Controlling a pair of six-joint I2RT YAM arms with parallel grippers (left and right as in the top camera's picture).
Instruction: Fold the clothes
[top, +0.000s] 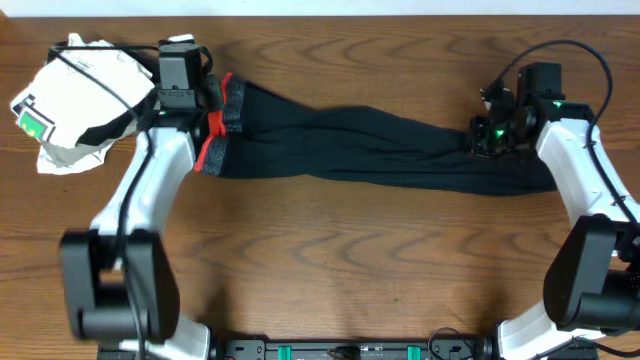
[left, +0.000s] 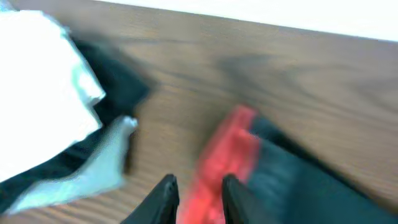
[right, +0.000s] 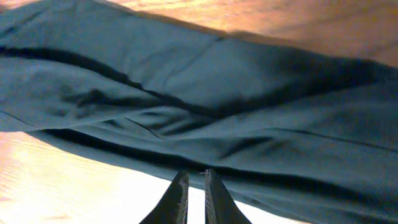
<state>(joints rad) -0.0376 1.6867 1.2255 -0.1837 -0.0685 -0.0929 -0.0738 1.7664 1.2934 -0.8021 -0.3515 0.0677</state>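
The clothes (top: 360, 145) are a long black garment stretched across the wooden table, with a grey waistband edged in red-orange (top: 213, 140) at the left end. My left gripper (top: 200, 110) is at the waistband. In the left wrist view its fingers (left: 199, 193) are partly open above the red edge (left: 233, 146), with dark fabric (left: 311, 180) to the right. My right gripper (top: 478, 138) is at the garment's right end. In the right wrist view its fingers (right: 196, 180) are almost together above the edge of the black fabric (right: 217, 93).
A white garment (top: 80, 110) with a green tag (top: 35, 125) lies at the far left, close to my left gripper, and shows blurred in the left wrist view (left: 37, 93). Bare wooden table (top: 350, 250) lies in front of the clothes.
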